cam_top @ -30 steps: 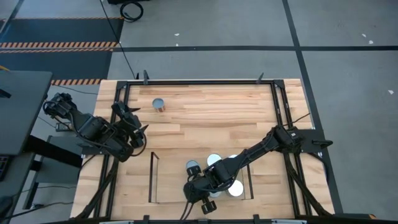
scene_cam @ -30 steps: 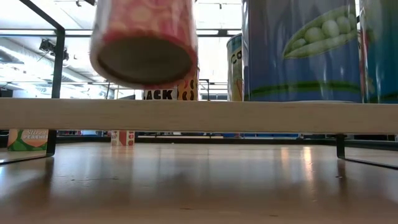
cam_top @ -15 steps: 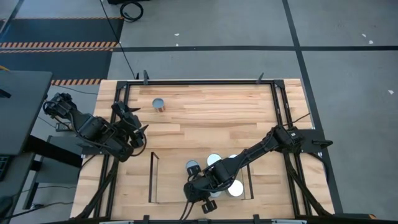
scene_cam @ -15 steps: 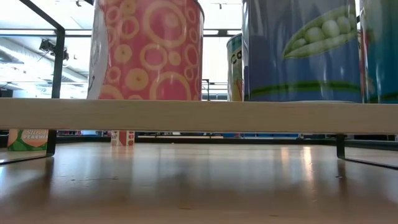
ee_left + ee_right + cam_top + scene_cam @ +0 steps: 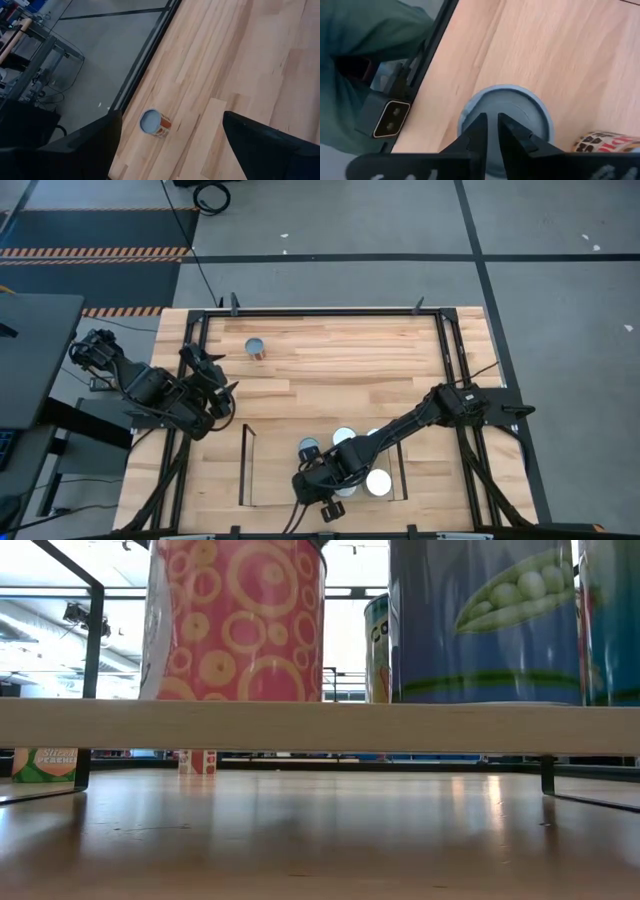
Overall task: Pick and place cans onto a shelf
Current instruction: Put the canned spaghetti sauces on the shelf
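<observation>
Several cans (image 5: 345, 438) stand upright on the shelf (image 5: 247, 465) at the table's near edge; one can (image 5: 154, 122) stands alone far off. The right gripper (image 5: 489, 131) hovers above a shelved can's top, fingers nearly together, holding nothing. The left gripper (image 5: 167, 145) waits spread wide at the table's left.

Robotics lab; grey floor (image 5: 350, 220), hazard-striped tape (image 5: 95, 252), framed wooden table (image 5: 330, 360)

Left gripper (image 5: 222, 376) spread wide; right gripper (image 5: 312, 490) nearly closed
</observation>
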Controlling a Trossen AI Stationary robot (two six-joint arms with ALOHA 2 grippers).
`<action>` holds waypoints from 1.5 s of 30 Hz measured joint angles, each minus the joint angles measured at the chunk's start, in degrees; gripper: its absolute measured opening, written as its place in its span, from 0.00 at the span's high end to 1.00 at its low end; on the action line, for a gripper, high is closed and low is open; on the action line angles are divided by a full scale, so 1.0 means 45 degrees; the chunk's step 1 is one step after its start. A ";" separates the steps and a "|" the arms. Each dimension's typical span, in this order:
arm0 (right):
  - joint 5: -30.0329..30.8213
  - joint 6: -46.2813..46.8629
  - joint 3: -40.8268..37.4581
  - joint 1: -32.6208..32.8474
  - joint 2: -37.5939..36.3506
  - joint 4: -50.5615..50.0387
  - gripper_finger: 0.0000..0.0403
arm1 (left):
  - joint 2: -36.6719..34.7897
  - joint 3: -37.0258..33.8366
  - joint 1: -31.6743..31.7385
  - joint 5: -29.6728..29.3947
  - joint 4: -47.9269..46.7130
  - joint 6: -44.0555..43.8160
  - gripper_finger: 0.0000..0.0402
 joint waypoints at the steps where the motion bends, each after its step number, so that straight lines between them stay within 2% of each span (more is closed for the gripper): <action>1: 0.0092 0.0028 -0.0005 0.0000 0.0000 -0.0037 0.88 | 0.0000 0.0000 0.0000 0.0000 -0.0005 0.0005 0.12; 28: 0.0651 0.0348 -0.0015 -0.0620 -0.0024 -0.0345 0.89 | 0.0000 0.0000 -0.0004 -0.0087 0.0005 -0.0151 0.12; 36: 0.0466 0.0281 -0.0015 -0.0532 -0.0024 0.0505 0.89 | 0.0000 0.0000 -0.0004 -0.0087 0.0005 -0.0271 0.12; 45: 0.0414 0.0102 0.0010 -0.0529 -0.0052 0.0506 0.89 | 0.0000 0.0000 -0.0004 -0.0087 -0.0010 -0.0325 0.12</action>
